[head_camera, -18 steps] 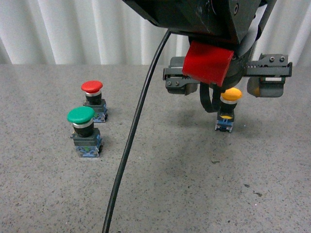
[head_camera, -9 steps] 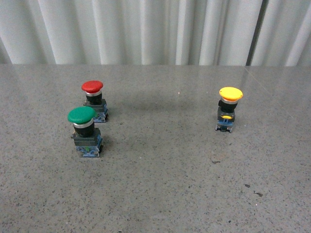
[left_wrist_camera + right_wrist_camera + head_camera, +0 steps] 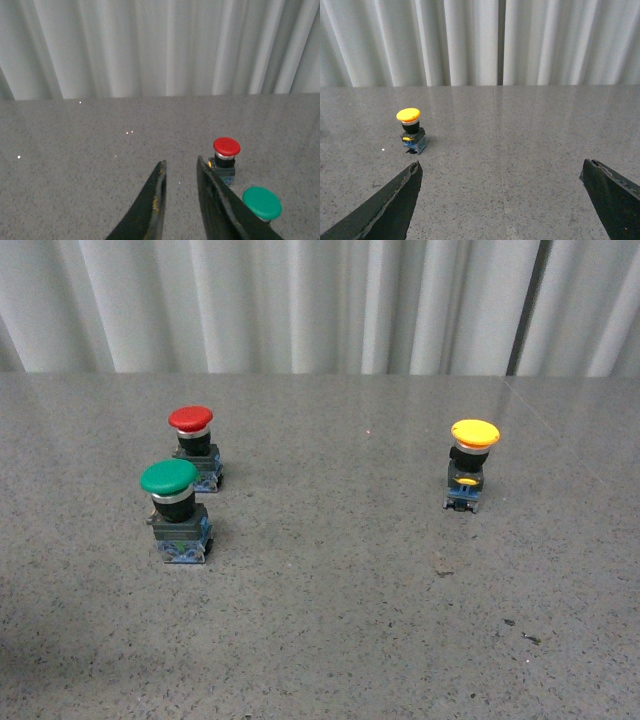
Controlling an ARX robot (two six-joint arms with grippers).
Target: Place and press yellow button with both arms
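Observation:
The yellow button (image 3: 470,468) stands upright on the grey table at the right, with a yellow cap, black body and blue base. It also shows in the right wrist view, the yellow button (image 3: 410,129) standing ahead of and off to one side of my open right gripper (image 3: 501,171), well apart from both fingers. My left gripper (image 3: 180,169) is partly open with nothing between its fingers and hangs over bare table, close beside the red and green buttons. Part of an arm shows at the lower left edge of the front view.
A red-capped button (image 3: 192,443) and a green-capped button (image 3: 173,510) stand close together at the left of the table. A white pleated curtain (image 3: 300,300) hangs behind the table's far edge. Grey speckled tabletop (image 3: 340,620) stretches between the two groups.
One second ago an arm with a red part filled the upper front view, its gripper around the yellow button. It has since withdrawn out of that view; the buttons stay where they were.

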